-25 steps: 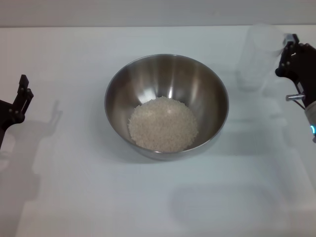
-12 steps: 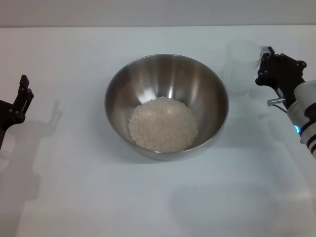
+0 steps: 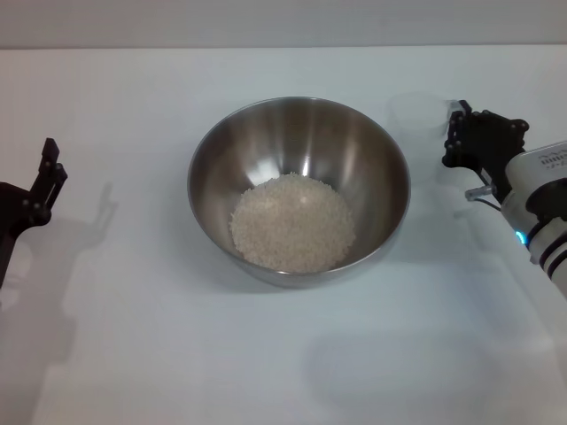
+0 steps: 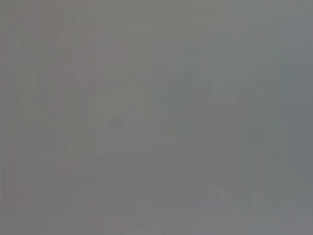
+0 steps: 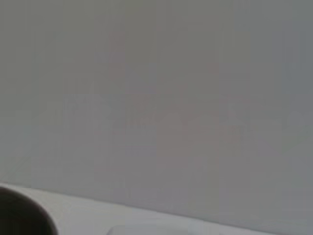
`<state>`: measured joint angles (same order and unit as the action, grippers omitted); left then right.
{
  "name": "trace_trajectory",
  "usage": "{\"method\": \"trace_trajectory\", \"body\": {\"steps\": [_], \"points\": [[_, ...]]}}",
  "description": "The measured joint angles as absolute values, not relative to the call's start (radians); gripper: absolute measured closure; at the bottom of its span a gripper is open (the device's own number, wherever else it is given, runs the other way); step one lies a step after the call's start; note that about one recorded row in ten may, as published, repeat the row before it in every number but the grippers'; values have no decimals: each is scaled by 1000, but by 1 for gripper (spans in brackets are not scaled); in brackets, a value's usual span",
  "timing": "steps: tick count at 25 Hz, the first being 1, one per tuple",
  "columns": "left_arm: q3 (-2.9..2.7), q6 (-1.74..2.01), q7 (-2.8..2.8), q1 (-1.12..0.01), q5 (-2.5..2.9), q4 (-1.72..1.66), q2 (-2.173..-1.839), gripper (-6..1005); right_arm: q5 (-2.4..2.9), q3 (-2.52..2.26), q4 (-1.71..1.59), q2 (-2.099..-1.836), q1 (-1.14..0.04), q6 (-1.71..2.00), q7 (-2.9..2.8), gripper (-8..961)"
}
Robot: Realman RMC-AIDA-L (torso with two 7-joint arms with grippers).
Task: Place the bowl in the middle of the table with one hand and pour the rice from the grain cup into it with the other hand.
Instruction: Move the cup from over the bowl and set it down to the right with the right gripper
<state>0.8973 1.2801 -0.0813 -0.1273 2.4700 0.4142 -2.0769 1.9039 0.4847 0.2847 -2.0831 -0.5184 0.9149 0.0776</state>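
Note:
The steel bowl point(image 3: 299, 190) stands in the middle of the white table point(image 3: 133, 336), with a pale mound of rice point(image 3: 293, 222) in its bottom. The transparent grain cup point(image 3: 416, 119) looks empty. It hangs upright just past the bowl's far right rim, low over the table. My right gripper point(image 3: 456, 135) is shut on the cup's side. My left gripper point(image 3: 46, 177) is parked at the table's left edge, well away from the bowl. The left wrist view shows only grey.
A dark curved edge point(image 5: 22, 215) shows in a corner of the right wrist view; the remainder is mostly a plain grey surface, with a strip of white table below it. In the head view, bare white tabletop surrounds the bowl on every side.
My right gripper has carried the grain cup leftward and down, from the far right edge to just beside the bowl's rim. The left gripper has barely shifted.

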Motion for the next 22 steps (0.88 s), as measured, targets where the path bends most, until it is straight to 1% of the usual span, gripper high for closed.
{"method": "trace_trajectory", "body": {"steps": [17,21,22], "points": [[893,1283,-81,-127,2470,414,-2077,186,1960,485,283,-2085,-522,899,77,906],[893,1283,-81,-130,2470,414,-2077,186,1960,485,284,-2086,-515,899,78,711],[893,1283,-81,-131,2470,414,-2077,186,1960,485,284,-2087,-511,899,78,696]]}}
